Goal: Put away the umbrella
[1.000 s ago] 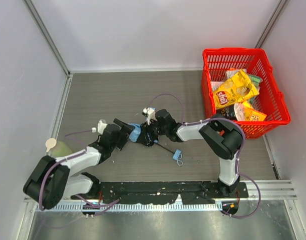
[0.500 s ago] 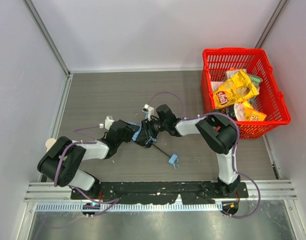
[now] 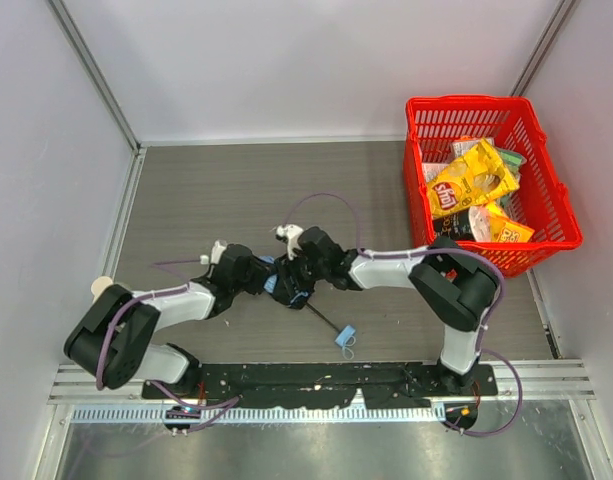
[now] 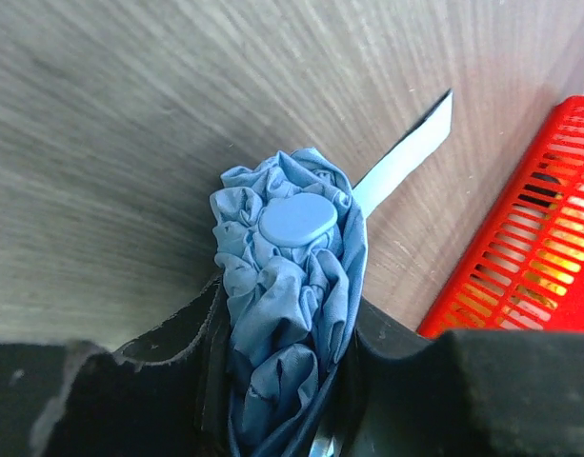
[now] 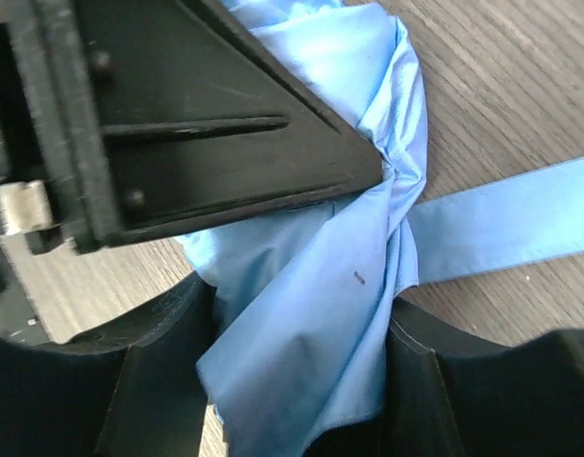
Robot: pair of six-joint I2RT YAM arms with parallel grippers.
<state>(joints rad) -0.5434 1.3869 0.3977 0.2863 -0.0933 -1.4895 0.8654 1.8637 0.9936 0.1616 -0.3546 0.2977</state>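
The umbrella (image 3: pixel 271 283) lies folded mid-table, and both grippers meet at its sky-blue fabric. Its thin black shaft (image 3: pixel 324 317) runs toward the near right and ends in the small blue handle (image 3: pixel 345 337). My left gripper (image 3: pixel 256 276) comes in from the left. In the left wrist view its jaws (image 4: pixel 287 309) are shut on the bunched fabric (image 4: pixel 287 286), with the round blue cap (image 4: pixel 298 221) just beyond them. My right gripper (image 3: pixel 294 283) comes in from the right, open around the fabric (image 5: pixel 320 314). A loose strap (image 5: pixel 520 228) trails over the wood.
A red basket (image 3: pixel 466 100) holding snack bags (image 3: pixel 469 178) stands at the far right, and its wall (image 4: pixel 549 257) shows in the left wrist view. A beige round object (image 3: pixel 103 288) sits by the left wall. Grey walls enclose the table.
My left gripper has swung in and shut on the umbrella's fabric. The umbrella has slid toward the near edge, handle included. My right gripper stayed at the fabric and followed.
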